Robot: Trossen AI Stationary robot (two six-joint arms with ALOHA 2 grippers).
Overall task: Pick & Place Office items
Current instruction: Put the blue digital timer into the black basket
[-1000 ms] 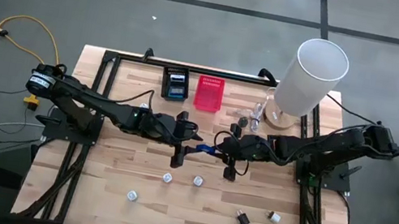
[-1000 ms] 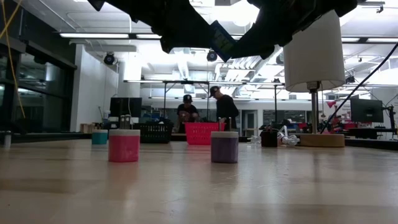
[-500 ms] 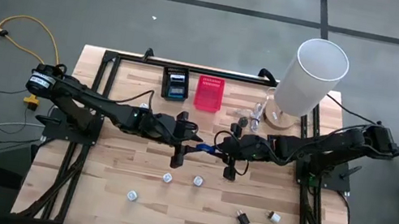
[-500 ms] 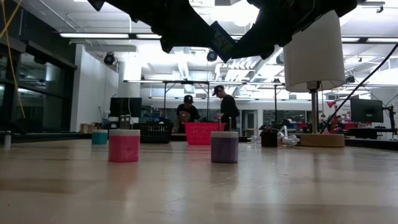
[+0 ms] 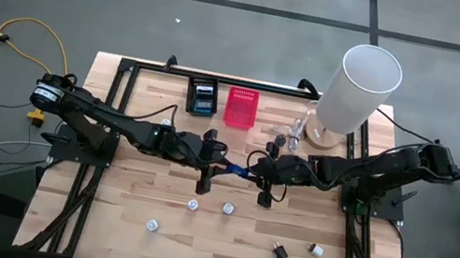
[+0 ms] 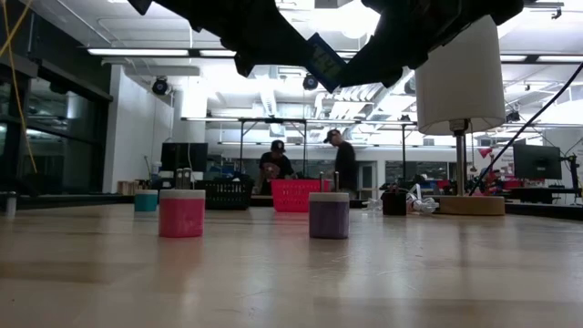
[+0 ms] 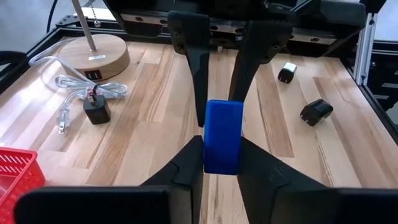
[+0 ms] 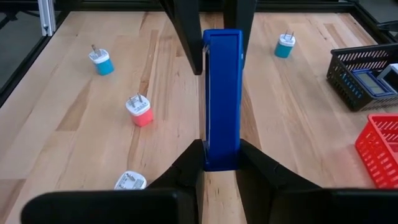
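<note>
Above the middle of the pale wooden table point(image 5: 132, 197), the two dark arms meet tip to tip, and a flat blue rectangular bar point(image 7: 222, 135) spans the small gap between them, lifted clear of the wood. The left gripper point(image 7: 220, 163) is clamped on one end of the bar, its two dark fingers pressed against the bar's flat sides. The right gripper point(image 8: 221, 162) is clenched on the opposite end in the same way, so the bar runs straight out from each gripper toward the other and both hold it at once. In the high view the bar shows as a short blue strip point(image 5: 236, 170) between the two grippers.

On the table below and toward the front edge lie small plug-shaped chargers: a pink-based one point(image 8: 138, 110), a teal-based one point(image 8: 101, 61) and a white one point(image 8: 130, 182); another teal one lies behind the left arm. A small black charger point(image 7: 316, 112) and a white-and-black one point(image 7: 286, 73) lie nearer the right side.
</note>
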